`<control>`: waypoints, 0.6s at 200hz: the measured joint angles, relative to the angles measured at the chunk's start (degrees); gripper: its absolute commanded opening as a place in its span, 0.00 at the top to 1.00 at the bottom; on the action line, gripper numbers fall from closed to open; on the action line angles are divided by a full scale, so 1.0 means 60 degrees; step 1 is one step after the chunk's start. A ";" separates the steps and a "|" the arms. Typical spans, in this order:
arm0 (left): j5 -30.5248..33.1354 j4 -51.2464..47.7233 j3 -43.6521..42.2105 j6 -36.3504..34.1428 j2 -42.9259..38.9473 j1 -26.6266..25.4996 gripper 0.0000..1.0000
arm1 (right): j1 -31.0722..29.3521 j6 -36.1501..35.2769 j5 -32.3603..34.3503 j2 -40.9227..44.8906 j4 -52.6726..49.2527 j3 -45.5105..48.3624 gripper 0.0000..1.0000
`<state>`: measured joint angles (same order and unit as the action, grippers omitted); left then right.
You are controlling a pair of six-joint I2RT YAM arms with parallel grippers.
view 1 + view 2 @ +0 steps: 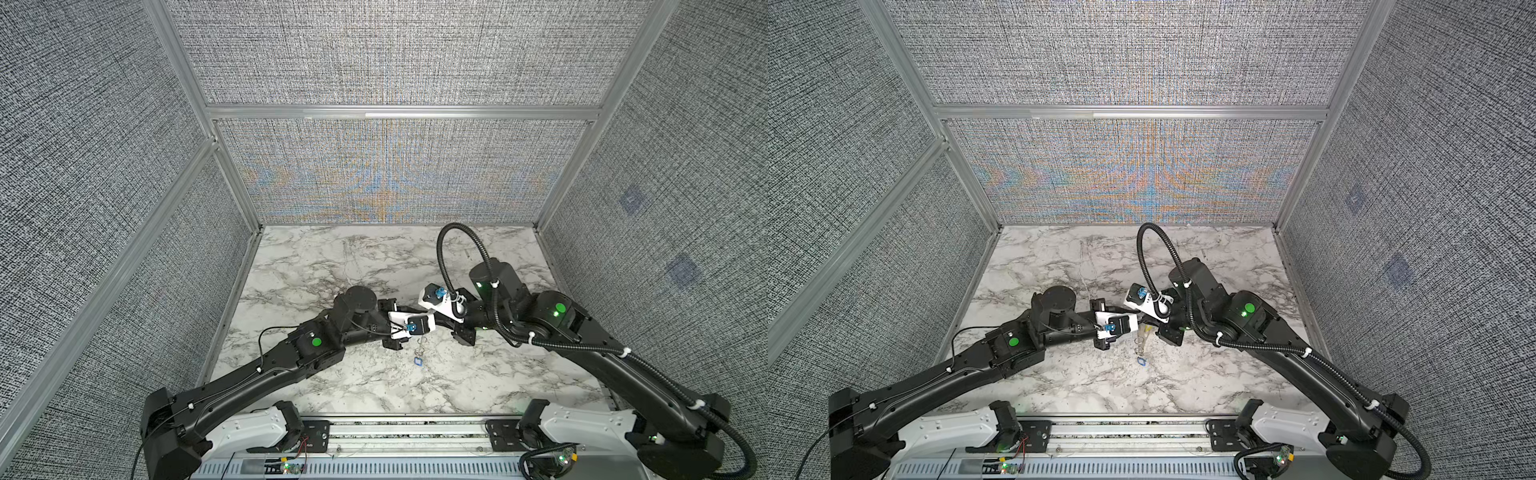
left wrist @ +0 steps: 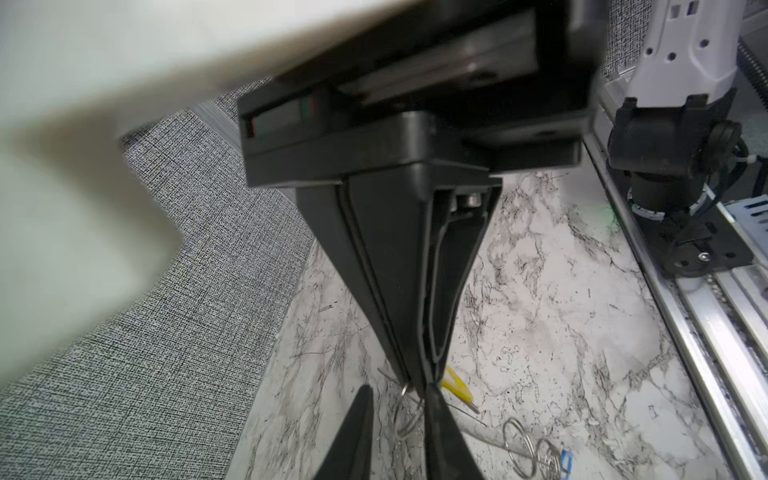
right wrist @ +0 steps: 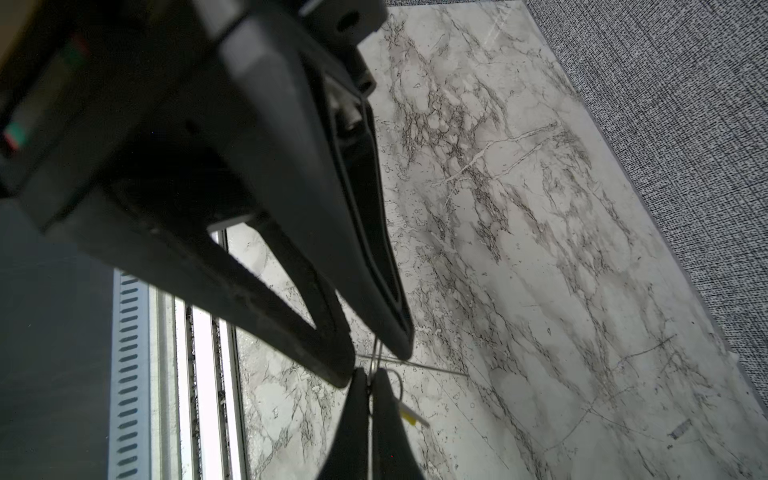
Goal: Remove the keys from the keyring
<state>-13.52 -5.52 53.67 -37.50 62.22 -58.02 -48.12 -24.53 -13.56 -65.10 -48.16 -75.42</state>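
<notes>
Right gripper point(image 2: 420, 377) pinches thin wire keyring point(image 2: 407, 413); yellow key point(image 2: 455, 386) beside.

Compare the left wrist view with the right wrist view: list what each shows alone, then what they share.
Left wrist only: the blue key and the small rings beside it. Right wrist only: the left gripper from outside, body and fingers, jaws apart either side of the keyring. Both: the yellow key and the right gripper shut on the keyring.
</notes>
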 measured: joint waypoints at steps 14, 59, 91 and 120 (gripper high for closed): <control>0.0193 -0.0124 0.0022 -0.0124 0.0044 -0.0106 0.80 | -0.0007 0.0000 0.0004 0.0029 0.0000 0.0000 1.00; 0.0612 -0.0415 0.0178 -0.0390 0.0204 -0.0266 0.81 | -0.0007 -0.0004 0.0033 0.0047 -0.0113 0.0025 1.00; 0.0933 -0.0601 0.0270 -0.0470 0.0310 -0.0299 0.83 | -0.0036 -0.0051 -0.0029 0.0069 -0.0142 0.0080 1.00; 0.1096 -0.0637 0.0321 -0.0492 0.0375 -0.0328 0.86 | -0.0029 -0.0095 -0.0029 0.0069 -0.0146 0.0095 1.00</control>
<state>-6.94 -9.34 55.59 -40.45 64.47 -59.99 -48.29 -25.10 -13.74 -64.69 -49.04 -74.85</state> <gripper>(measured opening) 0.153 0.049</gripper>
